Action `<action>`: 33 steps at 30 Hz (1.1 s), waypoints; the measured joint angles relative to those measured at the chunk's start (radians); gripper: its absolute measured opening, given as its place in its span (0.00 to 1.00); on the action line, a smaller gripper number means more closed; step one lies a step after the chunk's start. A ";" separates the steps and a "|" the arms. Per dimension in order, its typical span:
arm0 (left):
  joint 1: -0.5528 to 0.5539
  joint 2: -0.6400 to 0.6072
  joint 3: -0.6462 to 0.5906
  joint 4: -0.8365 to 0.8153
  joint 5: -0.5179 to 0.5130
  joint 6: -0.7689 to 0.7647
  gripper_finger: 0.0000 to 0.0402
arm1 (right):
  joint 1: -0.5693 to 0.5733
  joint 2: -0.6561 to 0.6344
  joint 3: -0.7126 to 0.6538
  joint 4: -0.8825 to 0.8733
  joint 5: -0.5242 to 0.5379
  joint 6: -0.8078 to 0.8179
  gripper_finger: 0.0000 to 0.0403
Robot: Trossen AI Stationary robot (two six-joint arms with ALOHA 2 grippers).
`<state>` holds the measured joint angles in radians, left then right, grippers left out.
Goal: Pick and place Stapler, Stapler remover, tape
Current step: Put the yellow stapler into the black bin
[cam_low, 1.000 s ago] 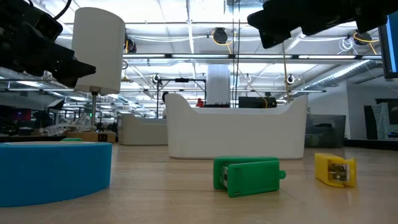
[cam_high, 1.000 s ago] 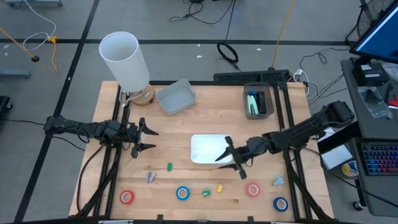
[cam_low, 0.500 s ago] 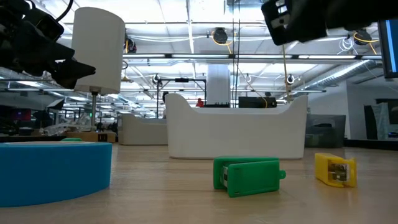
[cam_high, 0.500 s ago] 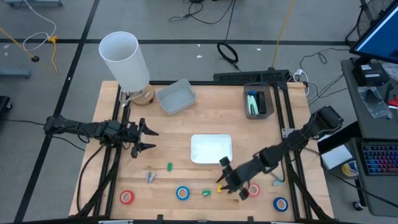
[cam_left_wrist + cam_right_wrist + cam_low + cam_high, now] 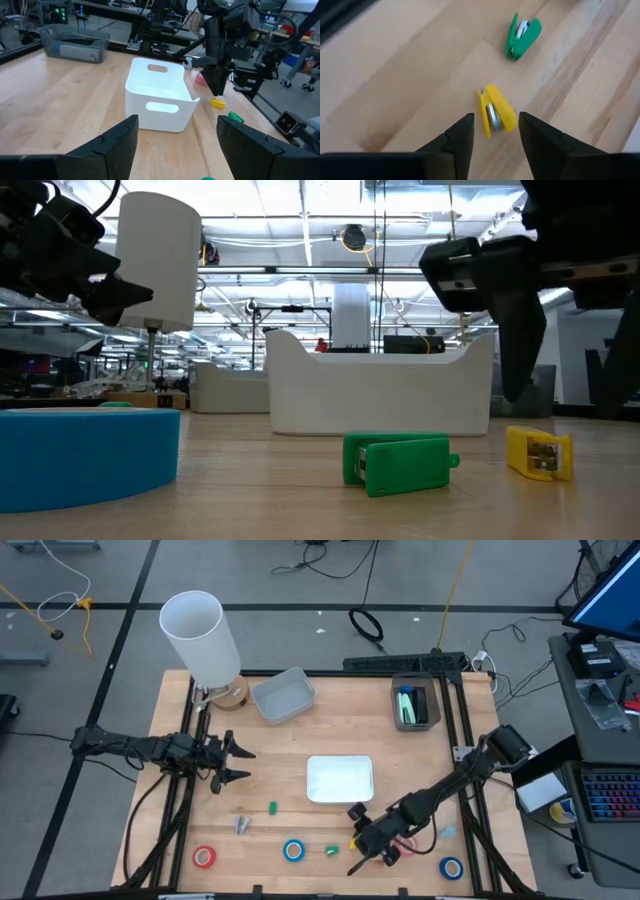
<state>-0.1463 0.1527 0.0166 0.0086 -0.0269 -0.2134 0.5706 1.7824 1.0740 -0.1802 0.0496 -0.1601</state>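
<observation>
Where the high view looks down on the wooden table (image 5: pixel 300 740), the right gripper (image 5: pixel 366 843) hangs near the front edge over the small yellow plastic stapler (image 5: pixel 354 840), fingers parted, holding nothing. Left gripper (image 5: pixel 238 764) waits near the left edge, spread wide, empty. Tape along the front edge: red ring roll (image 5: pixel 204 857), blue ring roll (image 5: pixel 293 850), second blue ring roll (image 5: pixel 451 867). White rectangular bin (image 5: pixel 340 780) at centre.

Low view: green plastic stapler (image 5: pixel 396 461) beside the yellow one (image 5: pixel 539 452).

Right wrist view: yellow stapler (image 5: pixel 495 110) lies between the open fingers (image 5: pixel 457 135), untouched.
</observation>
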 joint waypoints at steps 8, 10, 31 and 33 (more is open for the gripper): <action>0.000 0.000 0.000 -0.003 0.000 -0.026 0.67 | 0.000 -0.009 0.000 -0.013 -0.002 -0.047 0.48; 0.000 0.000 0.000 -0.003 0.000 -0.032 0.67 | 0.000 -0.009 0.000 -0.012 -0.001 -0.054 0.50; 0.000 0.000 0.000 -0.004 -0.001 -0.059 0.67 | -0.016 0.079 0.000 0.058 -0.006 -0.117 0.57; 0.000 0.000 0.000 -0.004 -0.001 -0.061 0.67 | -0.024 0.091 0.001 0.070 -0.007 -0.120 0.57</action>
<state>-0.1463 0.1528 0.0170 0.0044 -0.0277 -0.2749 0.5466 1.8738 1.0755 -0.1097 0.0429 -0.2799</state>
